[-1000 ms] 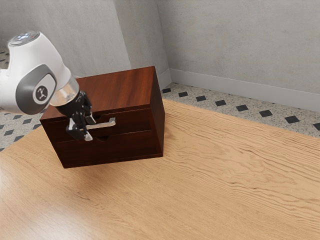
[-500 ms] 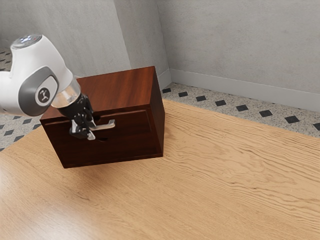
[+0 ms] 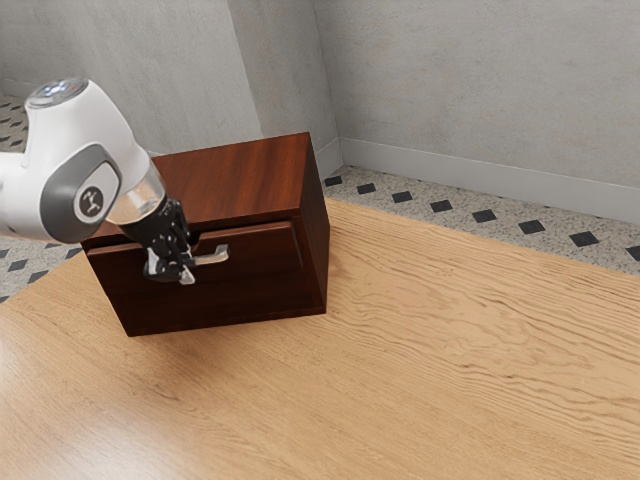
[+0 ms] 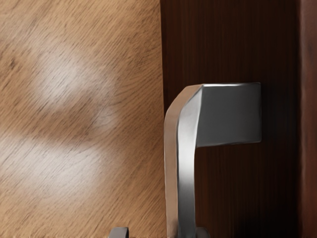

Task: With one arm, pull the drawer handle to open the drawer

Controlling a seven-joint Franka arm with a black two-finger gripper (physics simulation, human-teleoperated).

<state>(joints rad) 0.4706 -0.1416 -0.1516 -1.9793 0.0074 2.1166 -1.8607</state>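
Wide wooden table (image 3: 420, 370) under everything, and on it one dark wood cabinet (image 3: 240, 175), set back toward the exterior view's left. One drawer (image 3: 265, 255) shows on its front face, and by my read it sits about flush with the cabinet, barely open if at all, so the pull looks not yet done. One handle (image 3: 212, 256) on that drawer, a grey metal bar lying level, its long axis running across the drawer front. And here's the one gripper (image 3: 172, 268), black, right at the end of the bar nearer the exterior view's left, so the rest of the handle stretches away from it toward the exterior view's right. Is it clamped on the bar or merely set against it? Cannot tell from here. The wrist view helps with the geometry: the handle (image 4: 218, 114) steps out from the drawer (image 4: 223, 44) on a short flat foot, then bends into the bar that runs back toward the hand, with the table (image 4: 74, 99) alongside. That is the relation that matters: the bar lies crosswise, so the coming move should go square to it, straight out from the drawer front over the open table, with no sideways slide along the bar. One arm only, so no choice of hand.
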